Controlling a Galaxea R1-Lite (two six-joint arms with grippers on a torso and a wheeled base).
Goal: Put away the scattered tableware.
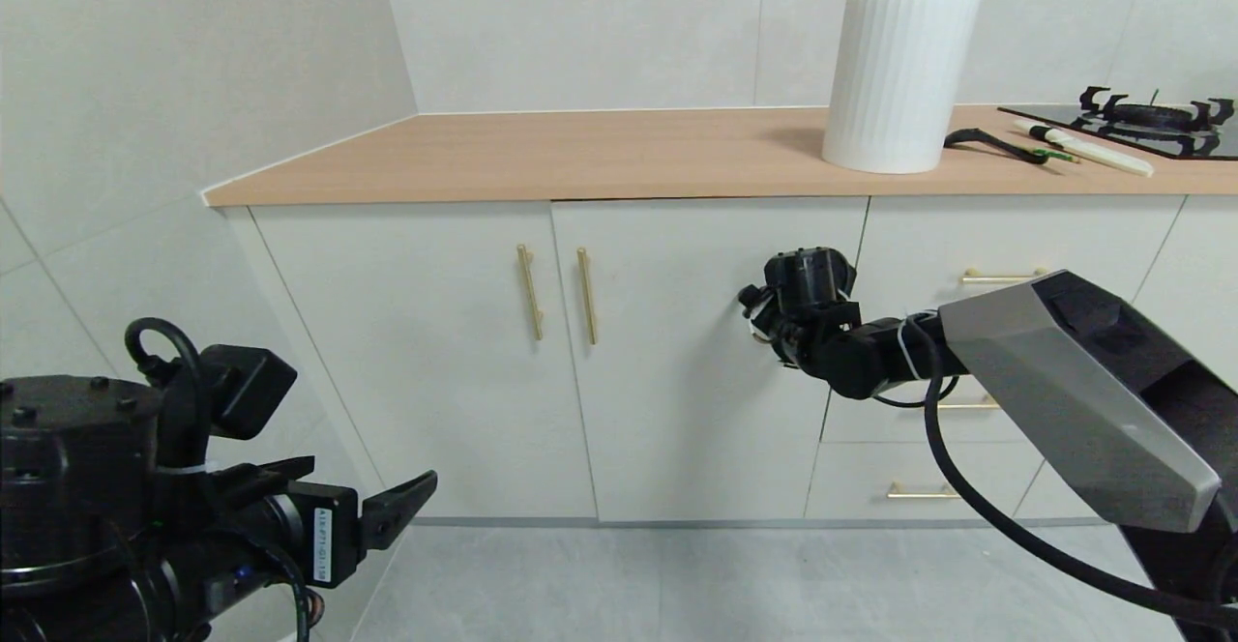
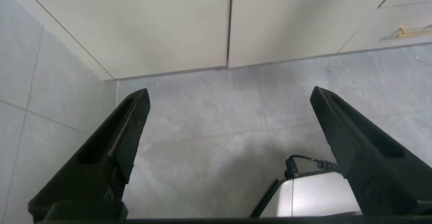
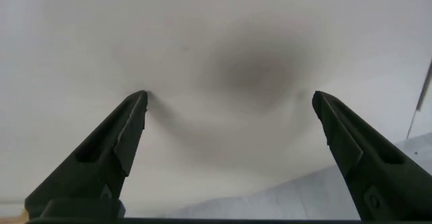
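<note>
Both pincers open and empty, tableware lying on the desk point(image 1: 580, 154)

The right pincer point(image 3: 229, 109) is spread wide, close against a white cabinet door point(image 1: 696, 381) below the desk. The left pincer point(image 2: 229, 116) hangs low at the near left, fingers wide apart above the grey floor point(image 2: 216, 143). At the far right of the desk, a black utensil point(image 1: 996, 144) and a white utensil point(image 1: 1093, 151) lie between a tall white ribbed holder point(image 1: 898, 81) and the hob point(image 1: 1156, 120).

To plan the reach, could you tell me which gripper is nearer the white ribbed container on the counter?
Right. The right gripper faces the cabinet door below the container; the left gripper sits low, far off to the container's left.
</note>
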